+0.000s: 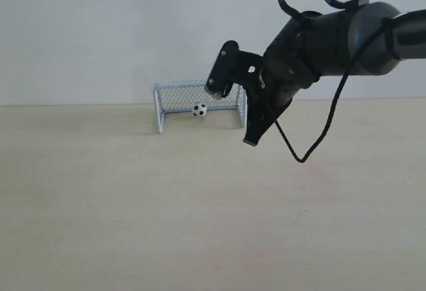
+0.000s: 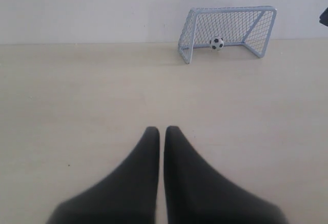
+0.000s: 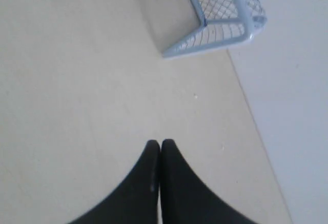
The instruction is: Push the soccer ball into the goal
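The tiny black-and-white soccer ball (image 1: 200, 110) (image 2: 217, 43) rests on the table inside the mouth of the light-blue wire goal (image 1: 180, 83) (image 2: 233, 9), against the back wall. My right gripper (image 1: 250, 141) (image 3: 160, 142) hangs shut and empty just off the goal's right side, raised above the table and pointing down. Its wrist view shows only a corner of the goal (image 3: 207, 46); the ball is hidden there. My left gripper (image 2: 162, 129) is shut with nothing in it, well in front of the goal and out of the exterior view.
A pale wooden table (image 1: 133, 204) runs up to a plain white wall (image 1: 100, 31) right behind the goal. A black cable (image 1: 319, 141) loops down from the right arm (image 1: 333, 38) above the table.
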Controlling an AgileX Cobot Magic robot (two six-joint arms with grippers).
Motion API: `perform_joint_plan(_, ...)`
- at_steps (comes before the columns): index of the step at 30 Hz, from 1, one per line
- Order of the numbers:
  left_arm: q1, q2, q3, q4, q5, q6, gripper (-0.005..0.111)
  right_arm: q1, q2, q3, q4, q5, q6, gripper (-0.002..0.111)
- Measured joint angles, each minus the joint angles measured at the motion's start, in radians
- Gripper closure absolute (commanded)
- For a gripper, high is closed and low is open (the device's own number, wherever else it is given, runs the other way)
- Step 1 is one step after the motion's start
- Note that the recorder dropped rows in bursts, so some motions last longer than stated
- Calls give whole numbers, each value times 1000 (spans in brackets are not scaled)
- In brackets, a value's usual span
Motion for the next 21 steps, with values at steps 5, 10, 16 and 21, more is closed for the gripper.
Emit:
perform_joint_plan(5,0,0,0,0,0,0,102,0,-2,0,-6,190,19,108)
perform_joint_plan(10,0,0,0,0,0,0,102,-9,-2,0,9,420,42,108)
perform_joint_plan(16,0,0,0,0,0,0,102,-106,-2,0,43,629,174,108)
perform_joint_plan(21,0,0,0,0,0,0,102,-258,-4,2,136,666,363,108)
